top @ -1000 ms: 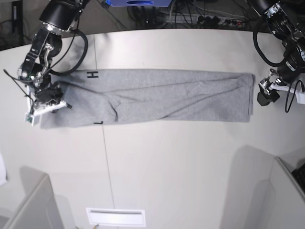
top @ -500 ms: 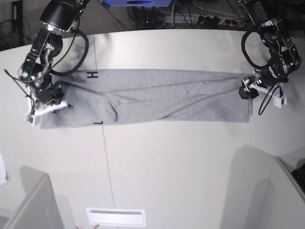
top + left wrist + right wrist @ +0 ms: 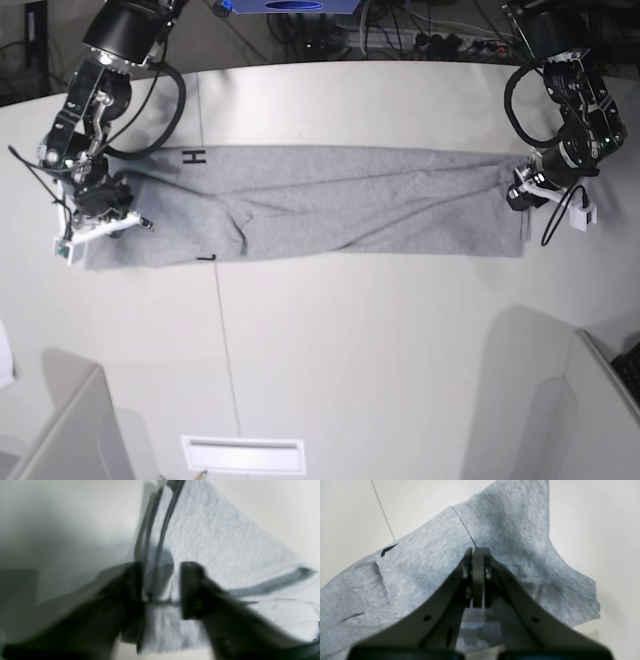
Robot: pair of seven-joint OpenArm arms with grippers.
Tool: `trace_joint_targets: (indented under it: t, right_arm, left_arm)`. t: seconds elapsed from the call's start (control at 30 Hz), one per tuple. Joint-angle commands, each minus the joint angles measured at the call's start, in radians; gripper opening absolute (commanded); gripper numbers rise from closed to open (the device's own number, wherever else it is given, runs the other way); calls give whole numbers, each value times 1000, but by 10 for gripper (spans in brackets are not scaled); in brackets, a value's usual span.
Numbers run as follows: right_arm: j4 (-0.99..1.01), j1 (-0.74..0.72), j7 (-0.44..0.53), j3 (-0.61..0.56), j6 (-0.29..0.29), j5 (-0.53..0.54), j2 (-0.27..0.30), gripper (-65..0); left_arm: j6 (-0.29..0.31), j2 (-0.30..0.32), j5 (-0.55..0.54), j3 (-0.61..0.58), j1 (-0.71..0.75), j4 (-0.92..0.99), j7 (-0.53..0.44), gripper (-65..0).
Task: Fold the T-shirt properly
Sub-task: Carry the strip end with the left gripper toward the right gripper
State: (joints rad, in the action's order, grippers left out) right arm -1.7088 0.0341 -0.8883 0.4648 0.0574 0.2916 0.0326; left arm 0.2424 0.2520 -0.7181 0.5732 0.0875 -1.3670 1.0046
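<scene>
The heather-grey T-shirt lies folded into a long strip across the white table, and a black letter peeks out at its far left edge. My right gripper is at the strip's left end. In the right wrist view its fingertips are pressed together, empty above the grey T-shirt fabric. My left gripper is over the strip's right end. The blurred left wrist view shows this gripper with a gap between its fingers, astride the layered edge of the T-shirt.
A thin seam runs front to back through the table. A white slotted plate sits at the front edge. Grey partitions rise at the front left and front right. Cables lie behind the table.
My left gripper has come in from beyond the shirt's right end onto that end, and its jaws have narrowed. The right gripper and the shirt's left end have not moved.
</scene>
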Motion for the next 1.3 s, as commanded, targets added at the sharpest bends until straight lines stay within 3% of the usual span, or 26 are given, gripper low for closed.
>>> trace_joint_targets:
  t: [0.0,0.07,0.33,0.47,0.6,0.77,0.87,1.0,1.27]
  right_arm:
    - [-23,-13,16,2,2,10,10,-650]
    - [-23,-12,14,4,2,10,10,-650]
    - [-30,20,16,4,2,10,10,-650]
    - [-47,25,13,5,2,11,2,-650]
    - [-63,26,13,5,2,11,-7,-650]
    - [-64,28,13,5,2,11,-21,-650]
    - [-64,25,13,5,2,11,-23,-650]
    - [-64,22,13,5,2,11,-24,-650]
    - [-64,26,13,5,2,11,-24,-650]
  left_arm:
    - [-13,-1,42,-6,-4,25,64,-527]
    - [-13,-1,42,-3,-7,34,55,-650]
    - [-13,73,41,0,-2,85,-83,-650]
    - [-13,116,36,1,-2,76,-97,-650]
    - [-13,119,39,1,36,-50,-99,-650]
    - [-21,108,44,-8,123,-323,-91,-650]
    - [-21,56,44,-9,142,-434,-86,-650]
    - [-21,16,44,-52,143,-500,-14,-650]
    - [-22,-26,44,-229,143,-555,-11,-650]
